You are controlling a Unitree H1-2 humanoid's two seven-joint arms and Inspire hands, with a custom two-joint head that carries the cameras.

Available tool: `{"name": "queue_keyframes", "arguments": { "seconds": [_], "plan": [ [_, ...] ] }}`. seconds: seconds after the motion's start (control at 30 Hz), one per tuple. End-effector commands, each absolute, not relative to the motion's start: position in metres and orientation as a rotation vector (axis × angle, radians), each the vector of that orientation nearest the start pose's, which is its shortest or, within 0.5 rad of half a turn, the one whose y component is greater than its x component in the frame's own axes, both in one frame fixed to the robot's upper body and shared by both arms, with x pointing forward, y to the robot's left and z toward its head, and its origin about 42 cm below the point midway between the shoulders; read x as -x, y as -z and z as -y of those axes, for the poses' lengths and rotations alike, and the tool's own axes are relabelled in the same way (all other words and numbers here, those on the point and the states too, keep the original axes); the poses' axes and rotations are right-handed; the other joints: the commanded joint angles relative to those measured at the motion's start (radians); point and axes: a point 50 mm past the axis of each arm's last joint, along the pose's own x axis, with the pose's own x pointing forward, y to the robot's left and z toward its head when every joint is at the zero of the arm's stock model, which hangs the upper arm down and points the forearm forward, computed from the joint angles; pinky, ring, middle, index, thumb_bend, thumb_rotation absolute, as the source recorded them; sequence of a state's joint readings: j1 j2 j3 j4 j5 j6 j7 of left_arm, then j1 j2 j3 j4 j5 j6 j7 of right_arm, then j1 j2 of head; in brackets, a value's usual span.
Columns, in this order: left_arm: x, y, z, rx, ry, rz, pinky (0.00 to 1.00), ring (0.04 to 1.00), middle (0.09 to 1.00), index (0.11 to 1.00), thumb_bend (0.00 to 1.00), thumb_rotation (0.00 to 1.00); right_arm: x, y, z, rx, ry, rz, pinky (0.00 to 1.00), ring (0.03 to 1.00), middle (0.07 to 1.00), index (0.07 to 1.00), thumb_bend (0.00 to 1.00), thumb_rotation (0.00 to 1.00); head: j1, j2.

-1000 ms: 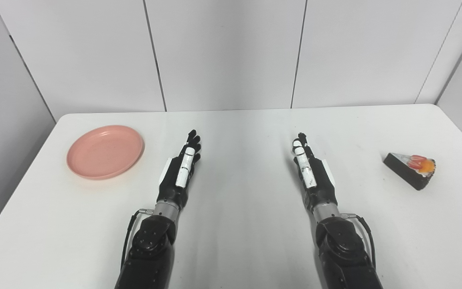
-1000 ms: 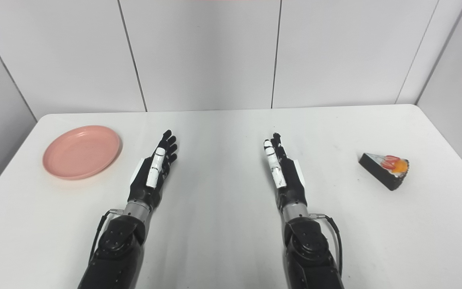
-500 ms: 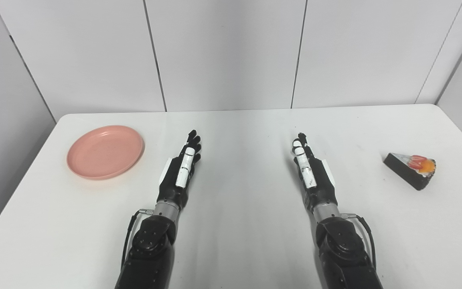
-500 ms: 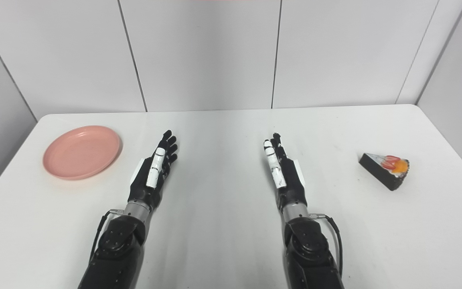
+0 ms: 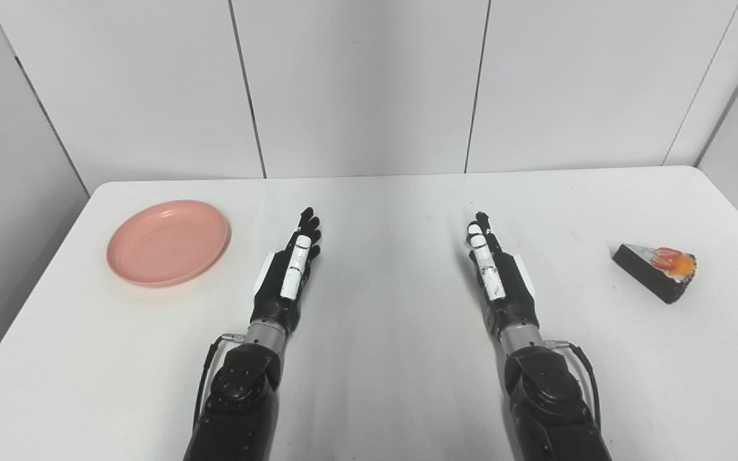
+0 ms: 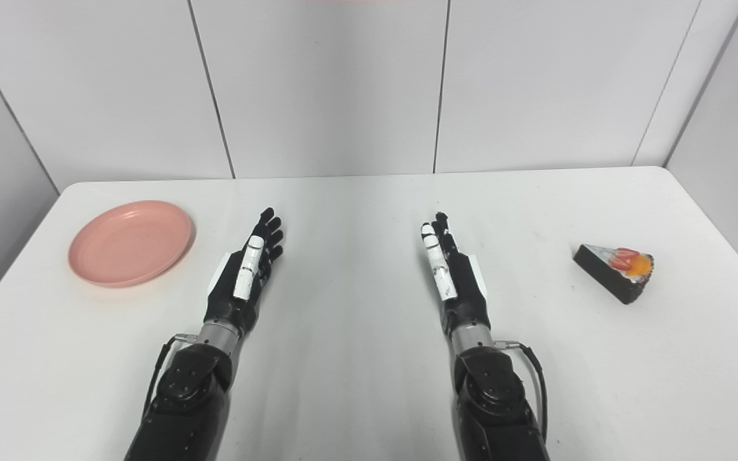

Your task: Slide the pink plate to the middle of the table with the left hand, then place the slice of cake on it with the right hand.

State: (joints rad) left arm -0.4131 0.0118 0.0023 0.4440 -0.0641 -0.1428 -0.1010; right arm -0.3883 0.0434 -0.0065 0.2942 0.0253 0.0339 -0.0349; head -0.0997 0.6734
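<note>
The pink plate (image 5: 168, 242) lies at the left of the frame on the white counter (image 5: 394, 358), well apart from the left hand (image 5: 289, 272), which is stretched out flat at centre-left, fingers straight and holding nothing. The right hand (image 5: 496, 275) mirrors it at centre-right, also spread and empty. The slice of cake (image 5: 656, 270) sits at the far right of the frame, well apart from that hand.

The plate looks like light, stiff plastic with a low raised rim; on this smooth counter it should slide easily, so fingertips hooked over the rim's far-left edge, or pressed flat on its bare inside, would likely draw it toward the middle. The cake is a dark wedge with red and orange topping; it is best pinched by its two long flat sides, low down, clear of the topping.
</note>
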Motion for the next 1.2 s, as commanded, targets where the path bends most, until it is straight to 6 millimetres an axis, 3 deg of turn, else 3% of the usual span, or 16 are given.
{"name": "queue_keyframes", "arguments": {
  "seconds": [0.0,0.33,0.47,0.63,0.77,1.0,1.17],
  "plan": [
    [-0.415,-0.129,-0.176,0.039,0.191,0.141,1.0,1.0,1.0,1.0,0.63,1.0,-0.412,-0.164,0.153,-0.065,-0.091,0.127,1.0,0.975,0.982,0.993,0.46,0.92,0.001,0.0],
    [-0.415,-0.129,-0.175,0.044,0.193,0.138,1.0,1.0,1.0,1.0,0.64,1.0,-0.411,-0.164,0.154,-0.059,-0.091,0.129,1.0,0.971,0.982,0.993,0.45,0.94,0.04,-0.01],
    [-0.415,-0.136,-0.168,0.084,0.174,0.165,1.0,1.0,1.0,1.0,0.64,1.0,-0.408,-0.161,0.165,-0.065,-0.096,0.116,1.0,0.979,0.987,0.999,0.47,0.92,0.194,-0.047],
    [-0.423,-0.16,-0.17,0.125,0.094,0.237,1.0,1.0,1.0,1.0,0.65,1.0,-0.405,-0.159,0.18,-0.073,-0.103,0.121,1.0,0.983,0.995,1.0,0.44,0.95,0.291,-0.076],
    [-0.433,-0.175,-0.182,0.158,0.01,0.301,1.0,1.0,1.0,1.0,0.65,1.0,-0.405,-0.157,0.191,-0.074,-0.116,0.136,1.0,0.99,1.0,1.0,0.45,0.94,0.355,-0.098],
    [-0.454,-0.194,-0.211,0.125,-0.134,0.392,0.97,0.967,0.961,0.959,0.66,1.0,-0.406,-0.153,0.201,-0.052,-0.103,0.132,1.0,0.981,1.0,1.0,0.47,0.92,0.394,-0.117],
    [-0.465,-0.209,-0.247,0.108,-0.241,0.433,0.92,0.904,0.908,0.903,0.7,1.0,-0.407,-0.151,0.203,-0.051,-0.099,0.132,1.0,0.981,0.995,0.999,0.47,0.91,0.408,-0.13]
  ]
}}
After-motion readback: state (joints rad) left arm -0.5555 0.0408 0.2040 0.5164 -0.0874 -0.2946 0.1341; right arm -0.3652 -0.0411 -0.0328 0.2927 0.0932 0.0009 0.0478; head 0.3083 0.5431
